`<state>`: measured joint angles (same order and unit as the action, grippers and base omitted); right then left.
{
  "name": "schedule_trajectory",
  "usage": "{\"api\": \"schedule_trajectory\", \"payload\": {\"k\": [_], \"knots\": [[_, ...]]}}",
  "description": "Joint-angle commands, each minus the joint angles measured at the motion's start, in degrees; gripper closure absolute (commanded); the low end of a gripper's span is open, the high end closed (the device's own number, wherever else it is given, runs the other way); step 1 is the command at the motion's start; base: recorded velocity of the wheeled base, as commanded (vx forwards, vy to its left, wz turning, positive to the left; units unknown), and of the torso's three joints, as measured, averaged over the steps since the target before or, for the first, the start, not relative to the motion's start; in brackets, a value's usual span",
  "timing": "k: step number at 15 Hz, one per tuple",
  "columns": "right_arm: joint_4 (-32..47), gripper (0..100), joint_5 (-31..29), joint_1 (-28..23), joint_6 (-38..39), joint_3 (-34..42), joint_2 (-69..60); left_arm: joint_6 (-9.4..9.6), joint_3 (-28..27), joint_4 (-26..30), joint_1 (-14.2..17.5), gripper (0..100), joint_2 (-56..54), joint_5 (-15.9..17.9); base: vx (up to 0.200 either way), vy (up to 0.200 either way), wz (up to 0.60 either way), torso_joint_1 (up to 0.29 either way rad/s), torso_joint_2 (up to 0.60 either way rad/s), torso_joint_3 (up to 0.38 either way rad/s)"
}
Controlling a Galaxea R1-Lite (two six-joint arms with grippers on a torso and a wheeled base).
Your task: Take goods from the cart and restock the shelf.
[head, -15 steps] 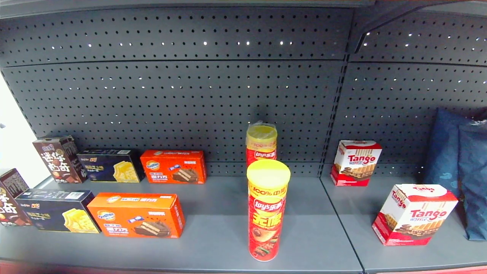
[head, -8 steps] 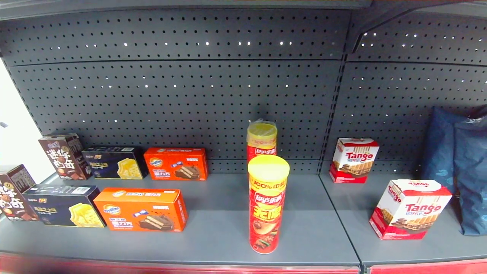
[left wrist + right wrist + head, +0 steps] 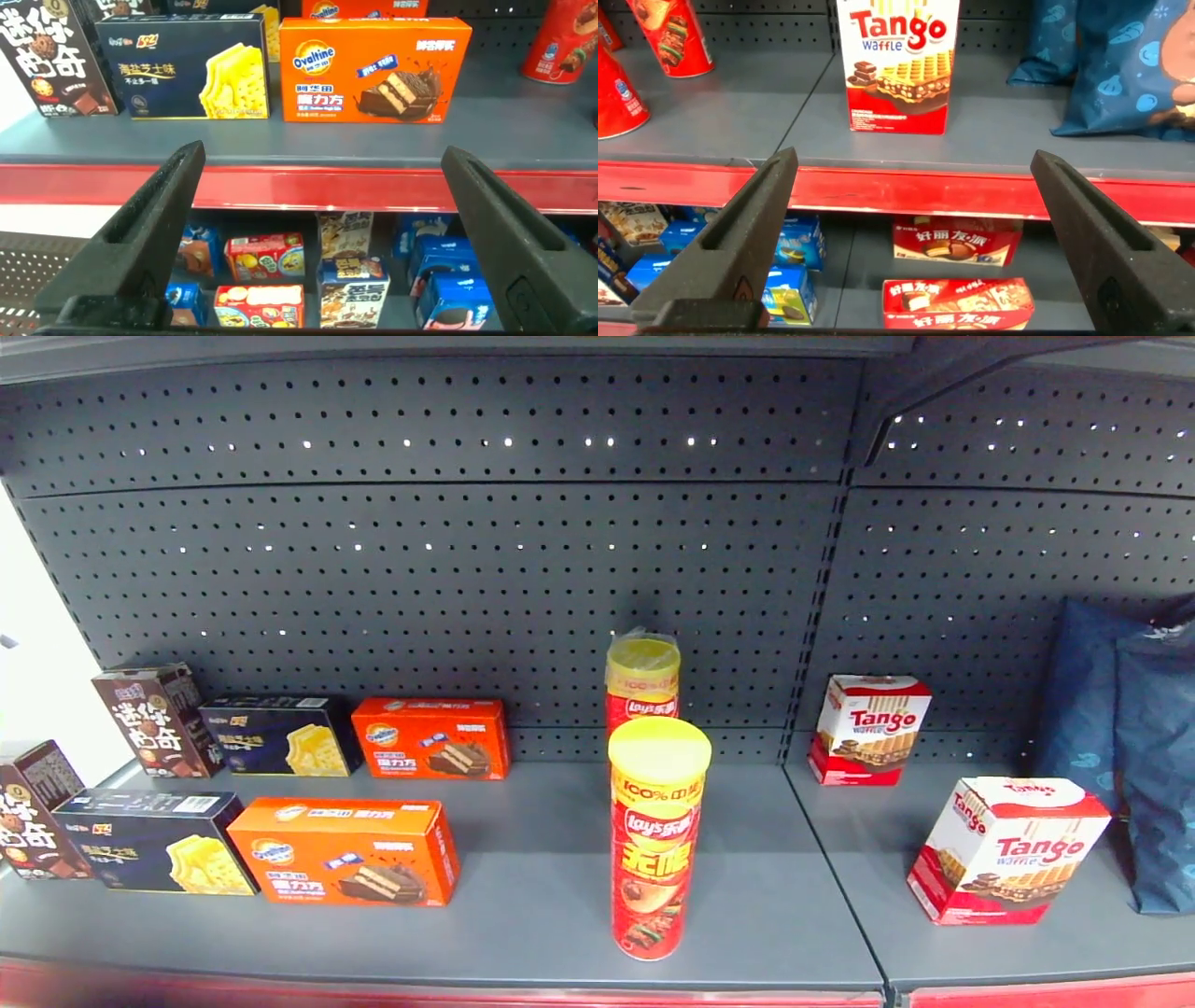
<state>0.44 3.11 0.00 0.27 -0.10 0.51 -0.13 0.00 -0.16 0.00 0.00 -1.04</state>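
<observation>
Over the last second the whole head view slid. The shelf [image 3: 541, 905] now sits a little farther off, and its red front lip [image 3: 467, 994] has come into frame. That's the camera backing away, not the stock moving: every box keeps its place next to its neighbours, and the last half second is basically a freeze.

Both hands are empty. The left gripper [image 3: 322, 154] is spread wide just in front of the lip, facing the orange box [image 3: 376, 70] at about 8 o'clock on the board. The right gripper [image 3: 915, 157] is spread just as wide with nothing in it, facing the waffle box [image 3: 896, 61] at about 4 o'clock.

The tall chip can [image 3: 656, 859] stands upright at 6 o'clock, with a second can [image 3: 642, 686] straight behind it toward 12.

My guess is it's between rounds. With nothing in hand to put up, the next job is fetching another item. There's bare board either side of the cans to take it.
</observation>
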Motion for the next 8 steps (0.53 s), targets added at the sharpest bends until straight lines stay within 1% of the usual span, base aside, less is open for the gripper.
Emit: {"api": "schedule_trajectory", "payload": {"k": [1, 8], "knots": [[0.0, 0, 0.06, 0.0, 0.0, 0.01, 0.1, -0.04, 0.0, -0.02, 0.09, 0, 0.0, -0.02, 0.0, 0.0, 0.0, 0.0, 0.0, 0.0], [0.0, 0, -0.03, 0.0, 0.0, 0.01, 0.1, -0.04, 0.0, -0.02, 0.0, 0, 0.0, -0.02, 0.0, 0.0, 0.0, 0.0, 0.0, 0.0]]}}
